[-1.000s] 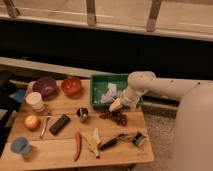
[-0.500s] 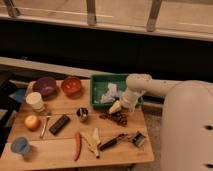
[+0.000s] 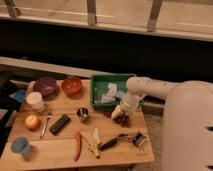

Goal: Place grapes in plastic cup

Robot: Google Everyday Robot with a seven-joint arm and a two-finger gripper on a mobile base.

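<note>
The grapes (image 3: 125,119), a small dark red-brown bunch, lie on the wooden table (image 3: 55,154) near its right edge, just in front of the green tray. My gripper (image 3: 121,111) reaches down from the white arm on the right and sits right on top of the bunch, covering part of it. The plastic cup (image 3: 21,146), small and light blue, stands far away at the front left corner of the table.
A green tray (image 3: 100,81) holding white scraps lies behind the gripper. A purple bowl (image 3: 45,86), an orange bowl (image 3: 72,86), a white cup (image 3: 35,100), a metal cup (image 3: 82,114), a red chili (image 3: 77,145), a round orange fruit (image 3: 32,122) and dark tools (image 3: 120,141) crowd the table.
My gripper has come down from just above the grapes onto the bunch. The arm has come a little closer to the table.
</note>
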